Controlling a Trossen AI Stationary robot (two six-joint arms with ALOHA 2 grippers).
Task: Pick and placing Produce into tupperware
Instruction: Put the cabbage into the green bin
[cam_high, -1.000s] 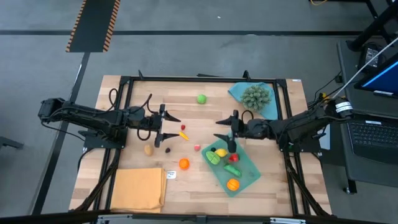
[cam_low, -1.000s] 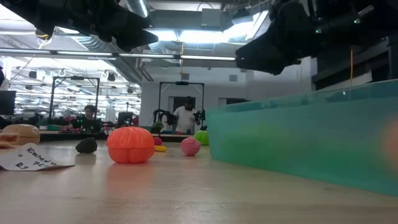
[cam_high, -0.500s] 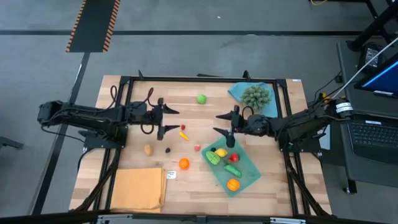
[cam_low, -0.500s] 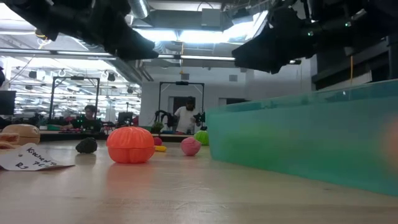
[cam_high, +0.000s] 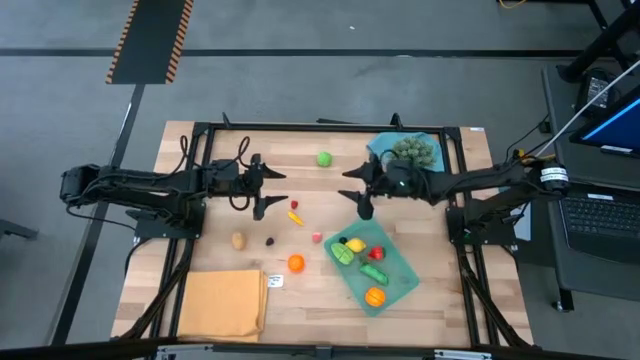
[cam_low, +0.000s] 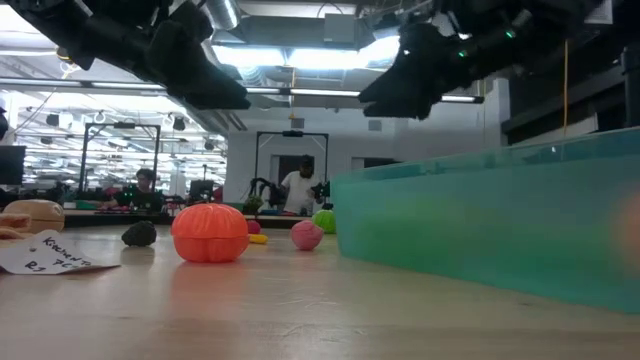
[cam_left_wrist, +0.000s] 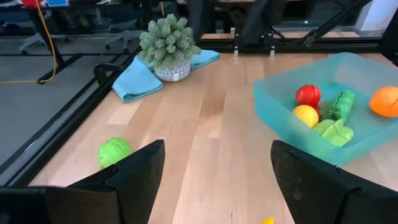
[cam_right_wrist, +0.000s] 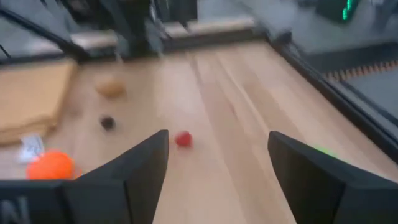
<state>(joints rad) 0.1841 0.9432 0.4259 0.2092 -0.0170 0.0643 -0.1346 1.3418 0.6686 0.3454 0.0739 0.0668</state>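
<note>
Right gripper (cam_high: 358, 192), fingers spread and empty, hovers between the loose green fruit (cam_high: 324, 158) and the part-filled tupperware (cam_high: 400, 268); left gripper (cam_high: 268, 190), also spread, sits nearer the red-yellow piece (cam_high: 295, 213).

The high view looks straight down on the whole tabletop (cam_high: 300, 170) from well above. The low view sits at tabletop height, very near the teal container (cam_low: 500, 230), facing the room behind. The left wrist view looks across toward that container (cam_left_wrist: 323, 118); the right wrist view faces the opposite way, sharing the orange ball (cam_right_wrist: 51, 165) with the low view (cam_low: 209, 233).
</note>
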